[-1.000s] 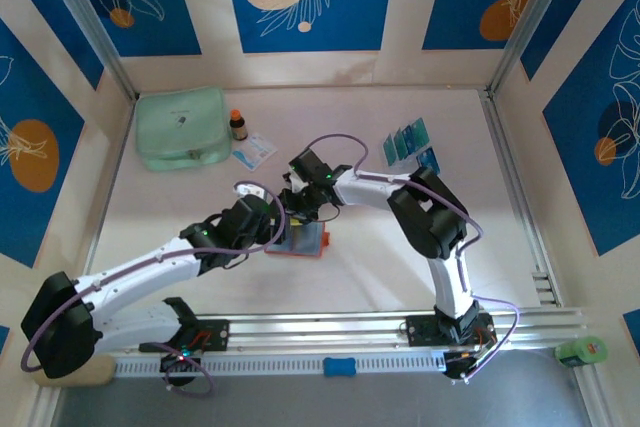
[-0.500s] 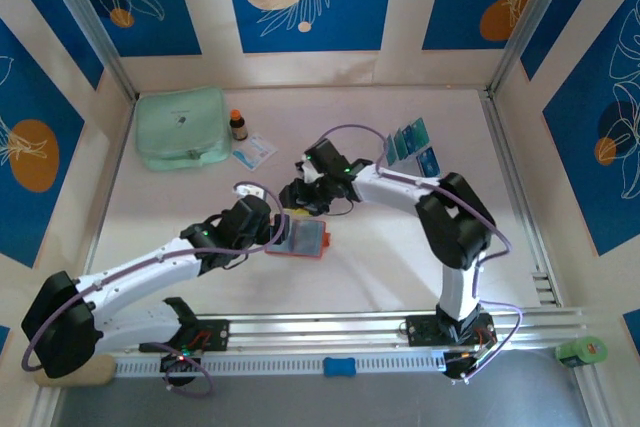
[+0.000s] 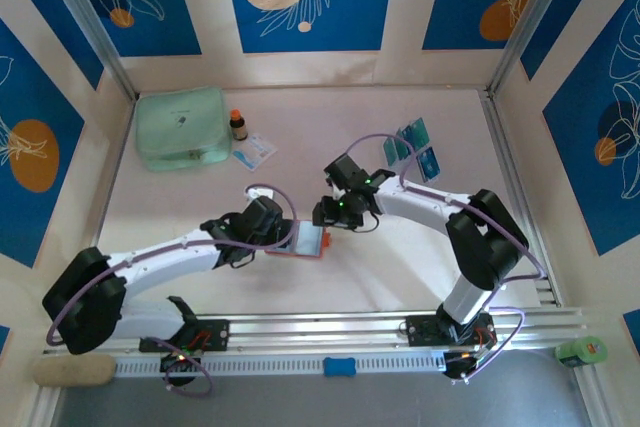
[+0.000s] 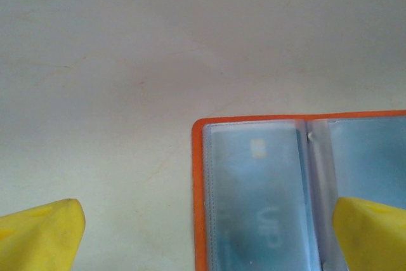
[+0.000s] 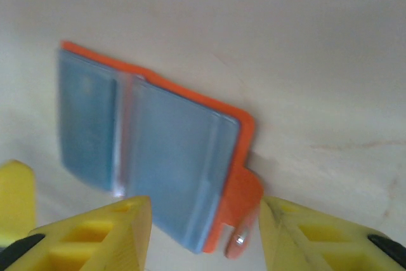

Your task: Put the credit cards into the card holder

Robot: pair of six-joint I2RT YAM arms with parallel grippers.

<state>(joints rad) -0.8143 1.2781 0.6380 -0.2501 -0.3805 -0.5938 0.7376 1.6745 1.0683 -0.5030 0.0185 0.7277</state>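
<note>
Your card holder [image 3: 310, 240] lies open and flat mid-table on the matte pale table [image 3: 180, 197]. It has a thin orange-red rim with rounded corners around cloudy clear-plastic pockets, and a teal card shows through one. The other credit cards [image 3: 410, 144], thin glossy rectangles, sit fanned at the far right. Your left gripper [image 3: 284, 237] is spread wide at the holder's left edge. Your right gripper [image 3: 325, 215] is half-spread, grasping nothing. A second ago it covered the holder; it has since drawn back rightward

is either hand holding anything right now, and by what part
Nothing is held. The left hand stands wide open over the open card holder, the right hand open near its snap tab; neither pinches it.
</note>
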